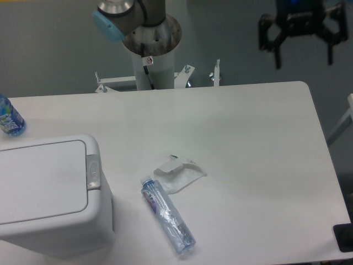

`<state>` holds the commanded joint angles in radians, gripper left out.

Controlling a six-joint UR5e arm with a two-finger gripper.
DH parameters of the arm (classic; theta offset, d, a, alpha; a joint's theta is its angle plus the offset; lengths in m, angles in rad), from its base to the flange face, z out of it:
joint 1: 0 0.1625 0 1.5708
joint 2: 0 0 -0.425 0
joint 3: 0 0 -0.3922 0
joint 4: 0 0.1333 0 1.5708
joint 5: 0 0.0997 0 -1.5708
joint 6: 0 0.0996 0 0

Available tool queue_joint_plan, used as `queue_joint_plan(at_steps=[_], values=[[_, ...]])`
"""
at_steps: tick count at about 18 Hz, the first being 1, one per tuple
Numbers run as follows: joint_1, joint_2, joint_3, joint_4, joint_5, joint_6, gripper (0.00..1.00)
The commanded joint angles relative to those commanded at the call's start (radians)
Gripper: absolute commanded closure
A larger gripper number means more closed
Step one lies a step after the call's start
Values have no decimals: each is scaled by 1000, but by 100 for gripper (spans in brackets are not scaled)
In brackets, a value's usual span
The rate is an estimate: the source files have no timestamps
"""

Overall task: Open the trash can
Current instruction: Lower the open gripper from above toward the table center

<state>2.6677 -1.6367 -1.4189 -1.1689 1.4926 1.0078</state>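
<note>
The trash can [49, 190] is a large white boxy bin at the front left of the table. Its flat lid [41, 179] lies closed, with a small grey push-button latch [93, 170] on its right edge. My gripper [304, 55] is black and hangs high above the table's far right corner, far from the bin. Its two fingers point down and stand wide apart, with nothing between them.
A clear plastic bottle [167, 215] lies on its side to the right of the bin. A crumpled clear plastic wrapper [179, 172] lies just behind it. A blue-labelled bottle [9, 117] stands at the left edge. The arm's base column [151, 55] stands at the back.
</note>
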Motion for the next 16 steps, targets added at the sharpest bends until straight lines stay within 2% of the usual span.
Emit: queue_joint_plan(at_steps=[6, 9, 12, 16], values=[[-81, -38, -2, 2, -3, -34, 0], [-132, -84, 12, 17, -5, -168, 0], [-176, -132, 21, 89, -5, -299, 0], [-230, -169, 26, 98, -5, -440, 0]])
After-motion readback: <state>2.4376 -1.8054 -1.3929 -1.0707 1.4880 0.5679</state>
